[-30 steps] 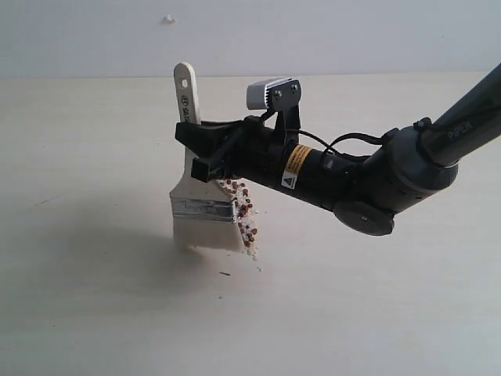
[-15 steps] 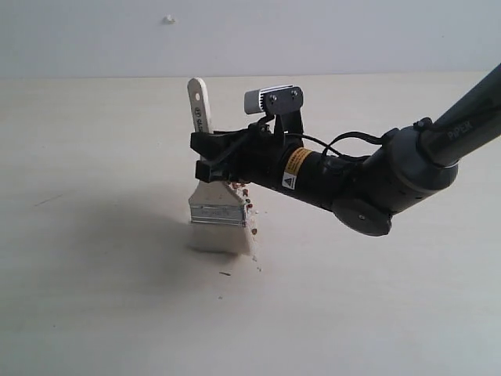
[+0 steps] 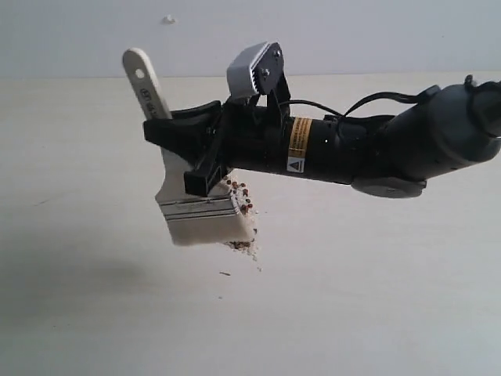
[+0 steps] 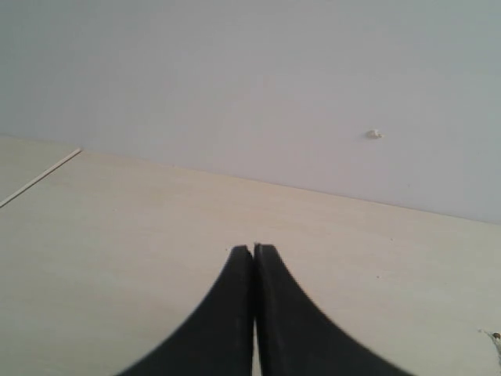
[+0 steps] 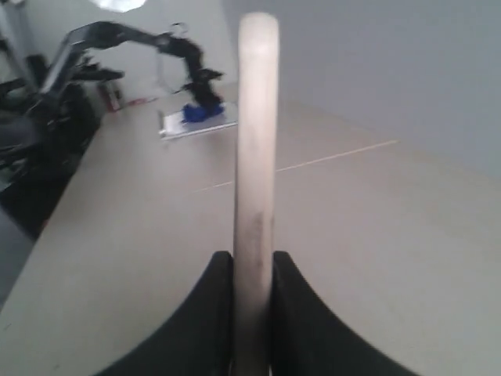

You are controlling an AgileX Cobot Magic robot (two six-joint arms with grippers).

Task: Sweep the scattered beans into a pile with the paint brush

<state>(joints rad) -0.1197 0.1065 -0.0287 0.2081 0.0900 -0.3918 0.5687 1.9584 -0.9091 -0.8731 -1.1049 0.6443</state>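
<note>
Exterior view: beans (image 3: pixel 245 206) behind paint brush (image 3: pixel 200 210)

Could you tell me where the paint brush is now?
Left of centre in the exterior view, the paint brush hangs in the right claw, bristles down beside the beans.
</note>
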